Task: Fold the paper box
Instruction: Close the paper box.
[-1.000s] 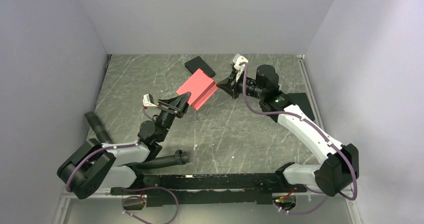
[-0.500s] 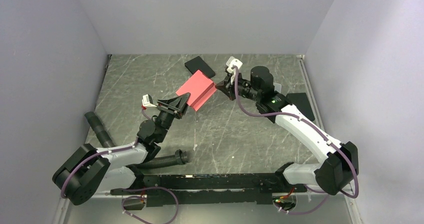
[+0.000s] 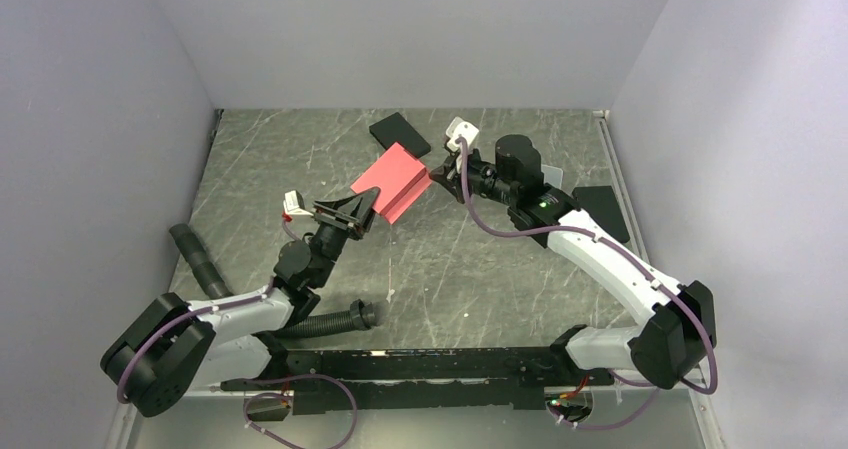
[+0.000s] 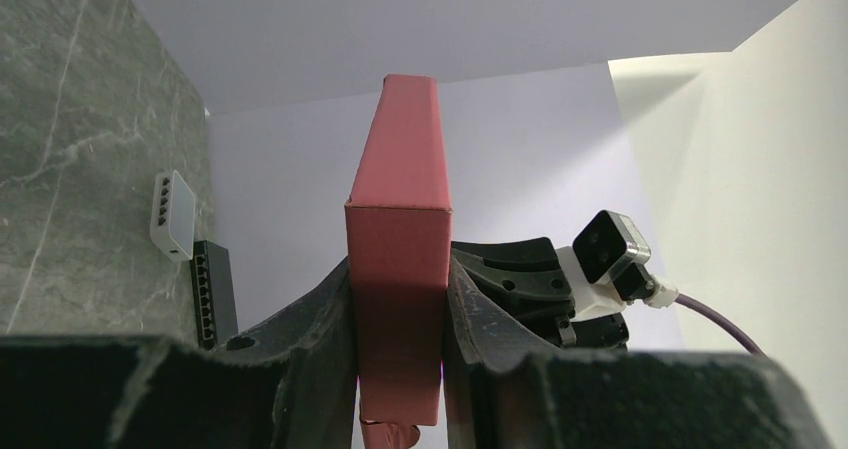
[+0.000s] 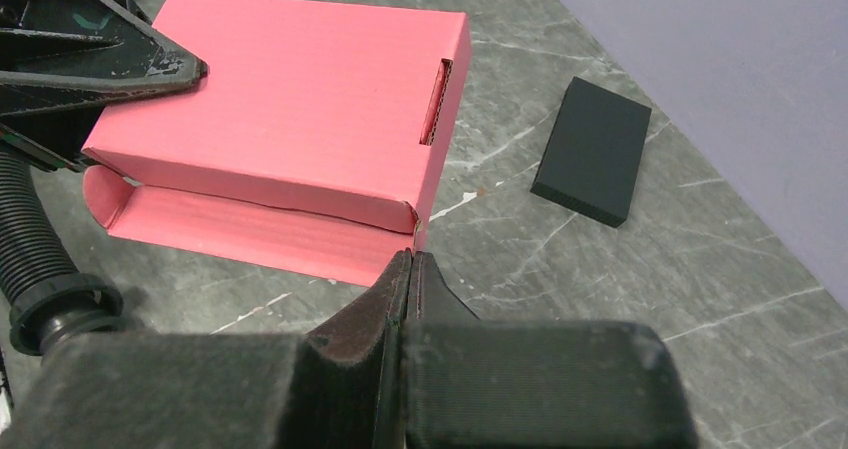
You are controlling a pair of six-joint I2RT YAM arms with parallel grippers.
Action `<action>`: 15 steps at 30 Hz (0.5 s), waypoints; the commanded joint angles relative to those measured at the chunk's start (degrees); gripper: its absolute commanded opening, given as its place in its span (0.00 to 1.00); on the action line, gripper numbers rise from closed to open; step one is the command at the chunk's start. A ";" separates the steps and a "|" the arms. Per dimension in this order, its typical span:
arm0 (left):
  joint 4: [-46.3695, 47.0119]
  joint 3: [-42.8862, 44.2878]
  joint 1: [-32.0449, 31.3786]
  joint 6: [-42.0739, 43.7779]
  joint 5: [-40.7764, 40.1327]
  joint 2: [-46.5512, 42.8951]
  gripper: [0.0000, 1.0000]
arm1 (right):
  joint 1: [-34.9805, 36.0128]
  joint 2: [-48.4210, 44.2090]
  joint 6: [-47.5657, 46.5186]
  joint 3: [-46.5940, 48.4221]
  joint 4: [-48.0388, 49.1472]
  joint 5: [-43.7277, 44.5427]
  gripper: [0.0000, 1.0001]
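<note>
The paper box [image 3: 392,181], pinkish-red and folded into a flat rectangular shape, is held off the table. My left gripper [image 3: 360,209] is shut on its near-left end. In the left wrist view the box [image 4: 398,219] stands edge-on, clamped between the two fingers [image 4: 320,309]. In the right wrist view the box [image 5: 280,99] has one long flap [image 5: 250,231] hanging open along its near side. My right gripper [image 5: 410,261] is shut, its tips touching the right end of that flap. In the top view it [image 3: 432,177] sits at the box's right corner.
A black flat box [image 3: 400,132] lies on the table behind the paper box, also seen as the black flat box [image 5: 592,152] in the right wrist view. Another black flat item [image 3: 603,211] lies by the right wall. A black corrugated hose [image 3: 330,321] runs by the left arm's base.
My right arm has turned slightly, keeping its shut tips at the box's right corner. The left gripper keeps its hold; the box has hardly moved.
</note>
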 commanded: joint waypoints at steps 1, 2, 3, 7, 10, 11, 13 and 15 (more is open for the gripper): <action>5.07 0.38 -0.68 -2.14 -0.30 -0.07 0.00 | 2.30 0.43 0.42 1.72 0.00 -4.41 0.00; 5.79 0.26 -0.68 -2.39 -0.30 0.44 0.00 | 2.30 0.45 0.67 1.58 0.24 -4.49 0.00; 6.58 0.10 -0.68 -2.53 -0.43 0.81 0.00 | 2.30 0.37 0.93 1.42 0.70 -4.52 0.00; 8.80 -0.10 -0.68 -2.84 -0.48 1.69 0.00 | 2.21 0.29 2.00 0.46 2.00 -4.83 0.00; 8.51 -0.18 -0.68 -2.90 -0.63 1.35 0.00 | 2.21 0.28 2.08 0.15 2.51 -5.30 0.00; 8.03 -0.10 -0.68 -2.92 -0.63 1.09 0.00 | 2.21 0.22 1.93 0.12 2.54 -5.39 0.00; 7.25 -0.02 -0.76 -2.96 -0.76 0.47 0.00 | 2.21 0.12 1.47 -0.09 2.53 -5.63 0.00; 6.49 0.00 -0.76 -3.12 -0.88 -0.10 0.00 | 2.21 0.03 0.87 -0.30 2.52 -5.78 0.00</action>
